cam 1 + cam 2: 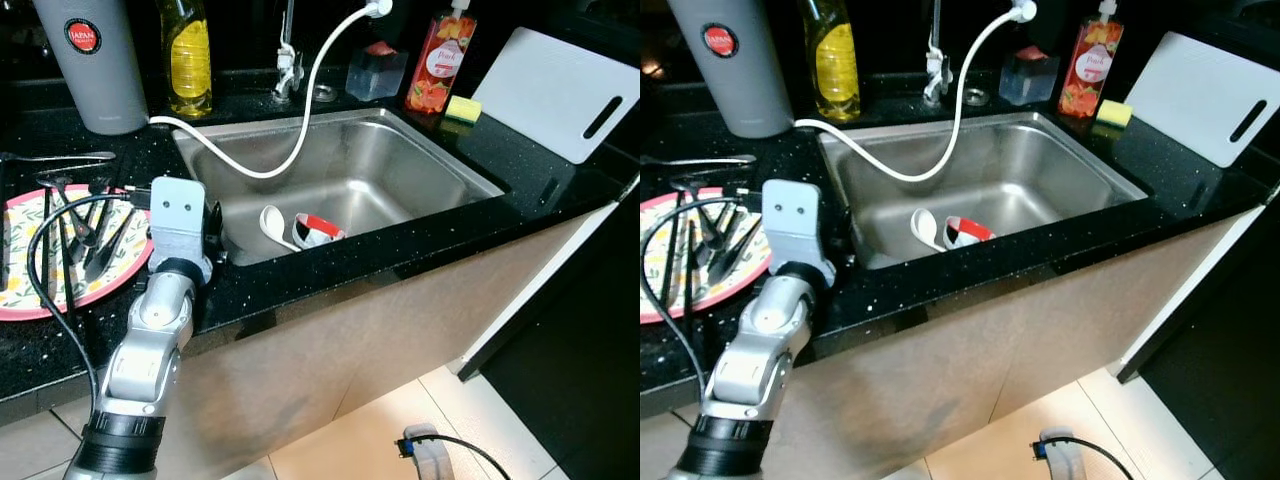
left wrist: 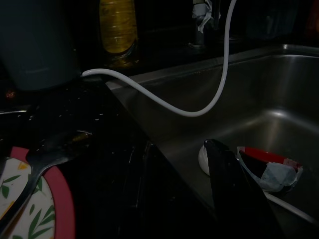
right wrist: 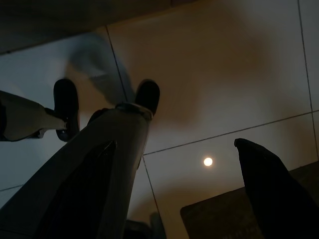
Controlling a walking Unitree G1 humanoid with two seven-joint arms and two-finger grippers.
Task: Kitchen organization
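Here left gripper (image 1: 212,232) at sink (image 1: 440,160) rim, finger spread unclear; right wrist view: tiled floor (image 3: 224,74), fingers (image 3: 271,191) wide.

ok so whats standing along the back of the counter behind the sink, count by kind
Bottles: 2, yellow oil bottle and red soap bottle
Grey canister: 1
Clear container: 1
Yellow sponge: 1
White cutting board: 1
Total: 6
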